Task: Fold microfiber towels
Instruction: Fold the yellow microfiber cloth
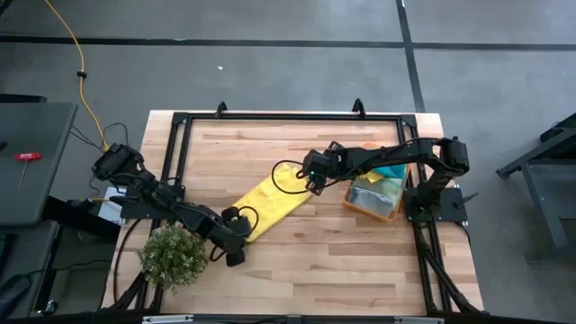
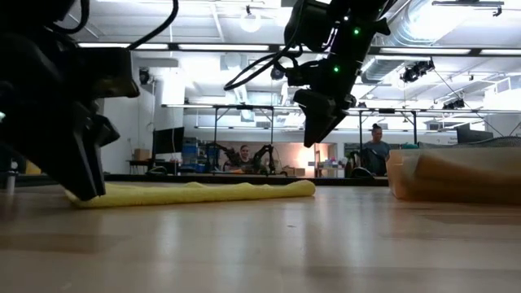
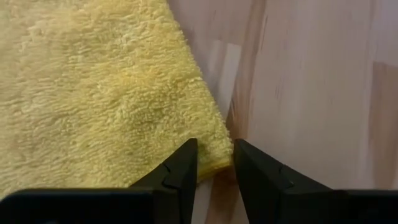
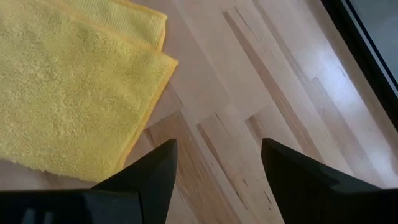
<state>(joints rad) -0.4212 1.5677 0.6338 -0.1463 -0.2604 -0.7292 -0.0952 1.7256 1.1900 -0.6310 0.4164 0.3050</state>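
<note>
Left gripper [image 3: 214, 163] jaws are around the yellow towel [image 1: 267, 206] corner, narrow gap w/ the hem between them. Right gripper [image 4: 214, 165] jaws are standing partly open, holding nothing, hovering just past the towel's far end. Towel is lying folded on the table [image 1: 342, 261], long axis running diagonally from left gripper up toward right gripper. Left arm is the one on it. Bin [image 1: 376, 200] w/ more towels is sitting by the right arm; contents hard to make out. Plant [image 1: 173, 256] is near the left arm.
</note>
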